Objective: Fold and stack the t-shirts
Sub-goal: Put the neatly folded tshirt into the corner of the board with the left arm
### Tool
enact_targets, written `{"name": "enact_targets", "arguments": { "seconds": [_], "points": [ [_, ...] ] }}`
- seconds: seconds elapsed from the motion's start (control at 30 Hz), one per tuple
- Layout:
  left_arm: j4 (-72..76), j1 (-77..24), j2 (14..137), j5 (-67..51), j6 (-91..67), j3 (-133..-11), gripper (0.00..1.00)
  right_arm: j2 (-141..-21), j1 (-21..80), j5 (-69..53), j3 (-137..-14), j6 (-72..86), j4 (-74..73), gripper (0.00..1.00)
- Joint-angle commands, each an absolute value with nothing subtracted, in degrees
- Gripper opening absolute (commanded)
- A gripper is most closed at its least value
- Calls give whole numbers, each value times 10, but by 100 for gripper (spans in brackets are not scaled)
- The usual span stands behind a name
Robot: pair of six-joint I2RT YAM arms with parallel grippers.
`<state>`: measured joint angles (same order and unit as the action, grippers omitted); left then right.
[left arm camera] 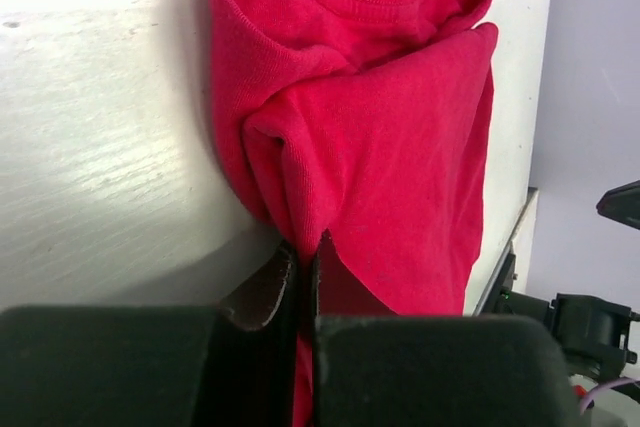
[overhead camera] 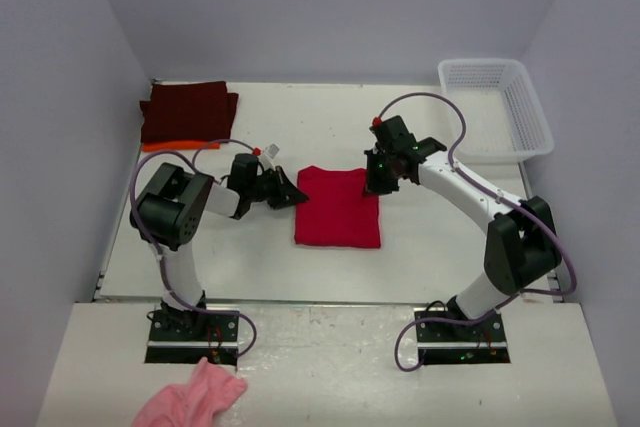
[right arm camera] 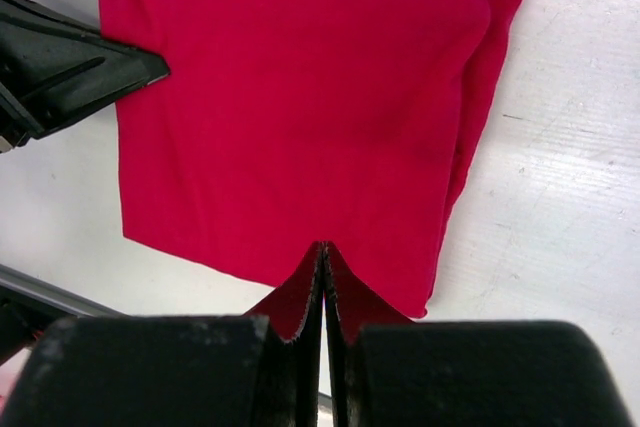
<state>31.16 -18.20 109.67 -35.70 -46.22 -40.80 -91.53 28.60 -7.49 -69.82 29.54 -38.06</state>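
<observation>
At the far left corner of the worktop (overhead camera: pixel 320 112), the dark maroon t-shirt (overhead camera: pixel 188 112) is seen folded on the orange t-shirt (overhead camera: pixel 178 145), so that stack is judged begun. The bright red t-shirt (overhead camera: pixel 338 209), folded to a smooth rectangle at mid-worktop, is left to be added. Its left edge is pinched between the pressed-together jaws of the left gripper (overhead camera: pixel 290 192); the right gripper (overhead camera: pixel 377 183) is shut, empty, above it.

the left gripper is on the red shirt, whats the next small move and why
Probably drag the shirt a little to the left with the left gripper. The left gripper is shut on the left edge of the red t-shirt, the right gripper on nothing above its right side, and it lies folded into a rectangle. It likely goes onto the maroon t-shirt at the back left.
</observation>
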Motion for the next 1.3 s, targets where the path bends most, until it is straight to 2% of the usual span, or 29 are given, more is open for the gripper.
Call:
{"name": "enact_targets", "arguments": {
  "seconds": [0.0,0.3,0.7,1.0,1.27],
  "points": [
    [212,-189,1151,-314,-434,-395,0,-905,290,-72,-696,295,-376,0],
    [143,-188,1104,-287,-392,-432,0,-902,305,-63,-655,302,-359,0],
    [-139,-189,920,-130,-278,-564,0,-812,327,-28,-633,298,-380,0],
    [-211,-187,904,-72,-238,-657,0,-780,328,-33,-636,287,-390,0],
    [-261,-178,946,-21,-198,-757,0,-749,328,-45,-612,282,-390,0]
  ]
}}
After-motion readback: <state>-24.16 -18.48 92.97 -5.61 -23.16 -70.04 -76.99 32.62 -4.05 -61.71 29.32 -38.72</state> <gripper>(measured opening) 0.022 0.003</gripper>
